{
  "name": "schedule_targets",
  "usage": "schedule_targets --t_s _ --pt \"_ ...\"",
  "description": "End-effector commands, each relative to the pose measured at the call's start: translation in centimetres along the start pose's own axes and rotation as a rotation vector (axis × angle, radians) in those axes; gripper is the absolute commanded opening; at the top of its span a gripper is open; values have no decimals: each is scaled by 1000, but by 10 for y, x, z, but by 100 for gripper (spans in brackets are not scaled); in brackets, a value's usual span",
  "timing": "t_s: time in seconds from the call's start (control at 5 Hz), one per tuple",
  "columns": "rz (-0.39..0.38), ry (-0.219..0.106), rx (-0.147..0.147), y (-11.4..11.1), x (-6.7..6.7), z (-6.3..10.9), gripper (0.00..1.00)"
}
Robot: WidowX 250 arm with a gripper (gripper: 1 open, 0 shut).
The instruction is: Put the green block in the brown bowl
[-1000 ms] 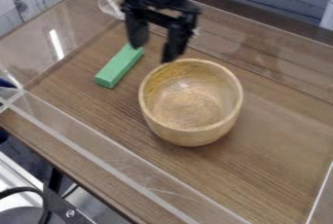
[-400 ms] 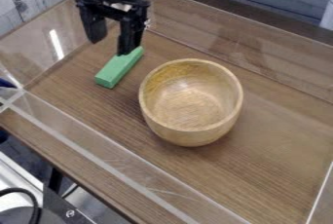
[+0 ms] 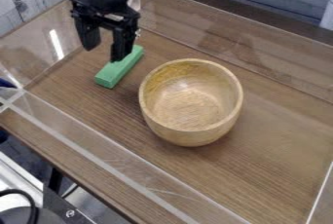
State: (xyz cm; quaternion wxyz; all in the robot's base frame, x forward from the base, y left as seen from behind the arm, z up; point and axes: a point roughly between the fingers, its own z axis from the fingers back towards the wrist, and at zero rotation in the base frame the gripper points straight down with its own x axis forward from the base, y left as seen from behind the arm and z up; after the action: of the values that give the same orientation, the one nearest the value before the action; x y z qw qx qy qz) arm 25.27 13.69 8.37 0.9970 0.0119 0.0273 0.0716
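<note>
Gripper (image 3: 105,42) pointing straight down, jaws spread wide, holding nothing, poised right over the far end of the block (image 3: 117,69). Block flat on the table (image 3: 260,72), just left of the bowl (image 3: 192,101), not inside it.

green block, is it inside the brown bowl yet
No, the green block lies flat on the table left of the brown bowl, whose inside is empty.

I'm counting one green block (image 3: 119,68) lying on the desk (image 3: 260,62), and one brown bowl (image 3: 192,101) sitting beside it. One gripper (image 3: 104,41) is hanging above, showing two jaws. Clear walls are standing around the desk.
</note>
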Motion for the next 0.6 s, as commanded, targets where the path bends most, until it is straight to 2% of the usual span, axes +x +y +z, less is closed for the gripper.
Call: schedule_targets --t_s 0.0,0.4 --pt "1 -45 13 11 8 -1 100" --pt "1 -64 -7 15 21 -9 100"
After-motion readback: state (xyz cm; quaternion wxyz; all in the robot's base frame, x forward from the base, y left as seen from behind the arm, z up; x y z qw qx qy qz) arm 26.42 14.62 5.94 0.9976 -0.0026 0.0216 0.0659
